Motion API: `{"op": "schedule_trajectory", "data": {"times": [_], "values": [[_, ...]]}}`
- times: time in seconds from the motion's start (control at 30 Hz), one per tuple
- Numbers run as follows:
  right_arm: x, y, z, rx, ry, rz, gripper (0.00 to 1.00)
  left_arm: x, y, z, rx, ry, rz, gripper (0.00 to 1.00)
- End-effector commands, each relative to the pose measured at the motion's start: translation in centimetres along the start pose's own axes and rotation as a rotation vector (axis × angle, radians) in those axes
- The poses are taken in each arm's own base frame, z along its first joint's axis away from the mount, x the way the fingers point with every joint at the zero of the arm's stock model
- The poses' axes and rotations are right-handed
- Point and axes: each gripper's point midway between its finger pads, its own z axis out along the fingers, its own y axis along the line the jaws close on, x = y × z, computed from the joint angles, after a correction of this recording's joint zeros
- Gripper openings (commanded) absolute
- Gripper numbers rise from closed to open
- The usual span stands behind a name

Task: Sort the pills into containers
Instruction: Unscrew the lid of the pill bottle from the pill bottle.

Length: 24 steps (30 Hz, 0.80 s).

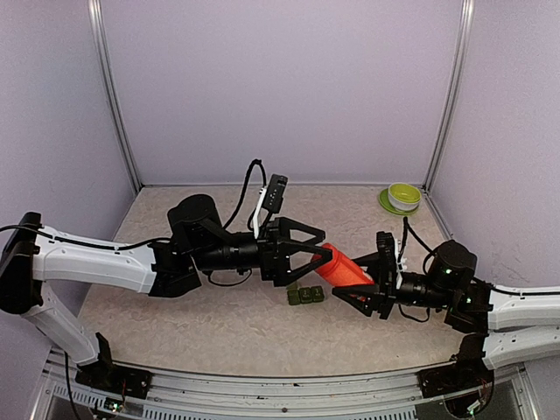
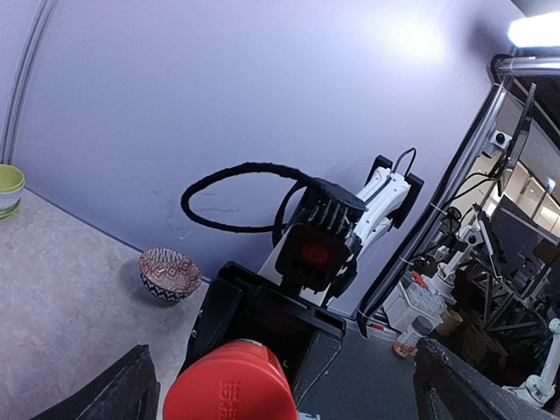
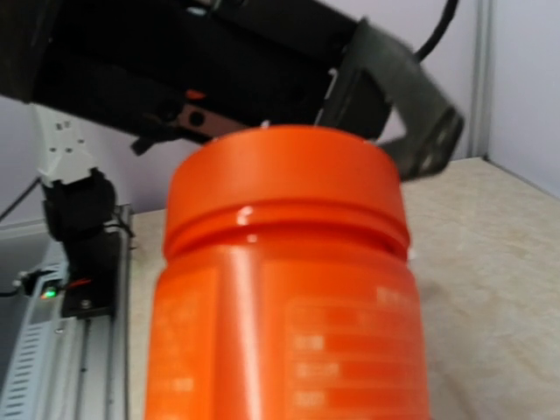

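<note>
From above, my right gripper (image 1: pixel 352 278) clasps the red-orange cylindrical plastic bottle (image 1: pixel 339 267), held tilted. The strip of three dark-green square boxes (image 1: pixel 304 296) lies on the table (image 1: pixel 219 324) just beside it. My left gripper (image 1: pixel 315 256) is spread wide around the bottle's cap (image 1: pixel 324 254).

Left wrist: the fingers (image 2: pixel 122 394) stand clear of the cap.

Right wrist: the cap is on. I judge this is uncapping, so next I close on the cap and twist.

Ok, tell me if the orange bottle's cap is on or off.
On. The right wrist view shows the cap seated on the orange bottle; the left gripper stands open, not gripping it.
</note>
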Motion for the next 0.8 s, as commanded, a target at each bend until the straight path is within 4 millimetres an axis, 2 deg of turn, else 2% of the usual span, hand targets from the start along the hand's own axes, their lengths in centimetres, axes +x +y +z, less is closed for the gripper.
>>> {"op": "schedule_trajectory", "data": {"times": [0.0, 0.33, 0.5, 0.77], "values": [[-2.6, 1.1, 0.5, -0.079, -0.084, 0.037, 0.17, -0.9, -1.9, 0.3, 0.104, -0.019, 0.077, 0.99], [-2.8, 2.2, 1.7, -0.179, -0.090, 0.096, 0.17, 0.7, -1.6, 0.8, 0.110, 0.009, 0.102, 0.98], [-2.7, 1.6, 1.9, -0.146, -0.096, 0.114, 0.17, 0.8, -1.6, 0.7, 0.109, 0.010, 0.120, 0.95], [-2.0, -1.1, 1.8, 0.019, -0.079, 0.139, 0.18, 1.1, -1.4, 0.4, 0.086, 0.014, 0.138, 0.88]]}}
